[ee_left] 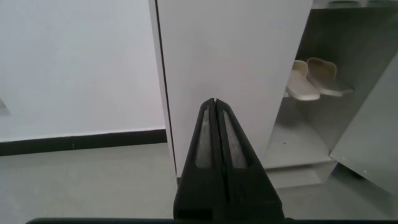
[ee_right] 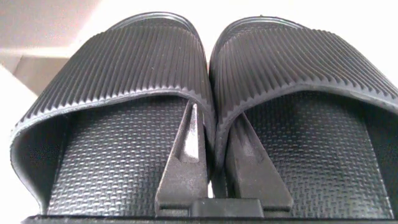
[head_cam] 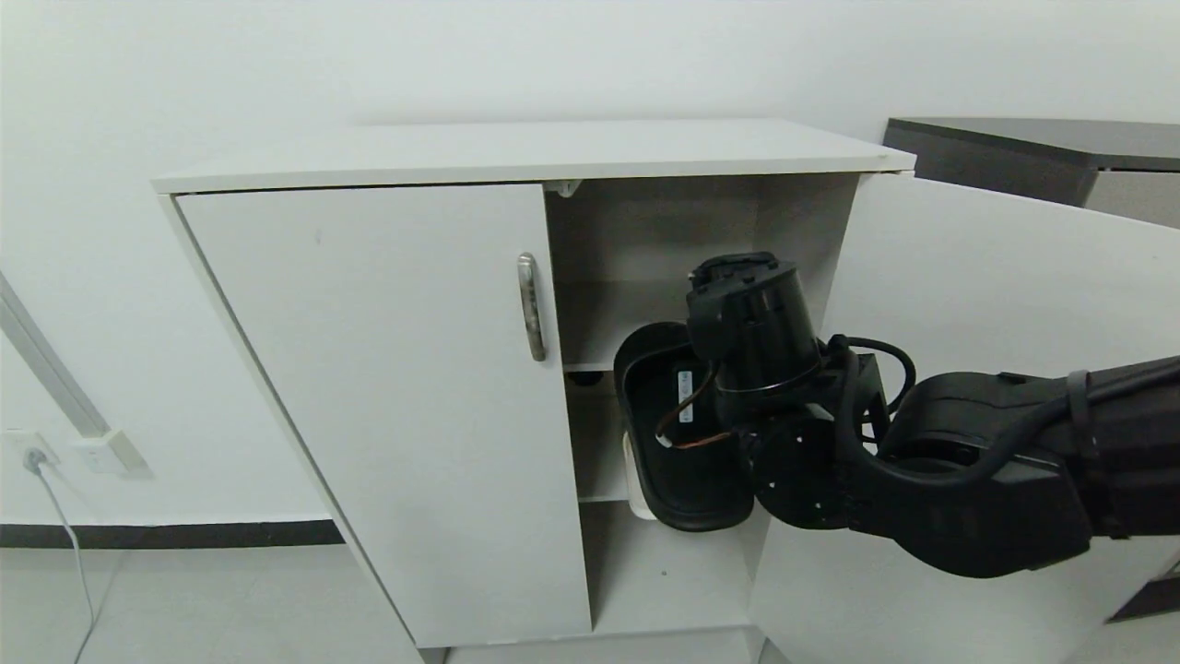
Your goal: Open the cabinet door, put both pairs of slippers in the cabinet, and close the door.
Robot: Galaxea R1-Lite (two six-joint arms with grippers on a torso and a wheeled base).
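A pair of black slippers (ee_right: 124,81) is pinched side by side by my right gripper (ee_right: 214,134), one finger inside each slipper, shut on their touching inner walls. In the head view the black slippers (head_cam: 678,433) hang insole outward in the cabinet's open right half, level with the middle shelf. A pale pair of slippers (ee_left: 314,78) lies on that shelf; its edge (head_cam: 634,475) peeks from behind the black pair. The right door (head_cam: 968,277) stands open. My left gripper (ee_left: 214,106) is shut on nothing, low in front of the closed left door (ee_left: 230,62).
The closed left door carries a metal handle (head_cam: 530,306). The cabinet's bottom shelf (head_cam: 664,572) is bare. A dark grey counter (head_cam: 1032,152) stands behind the open door. A wall socket with a cable (head_cam: 37,458) is at the far left.
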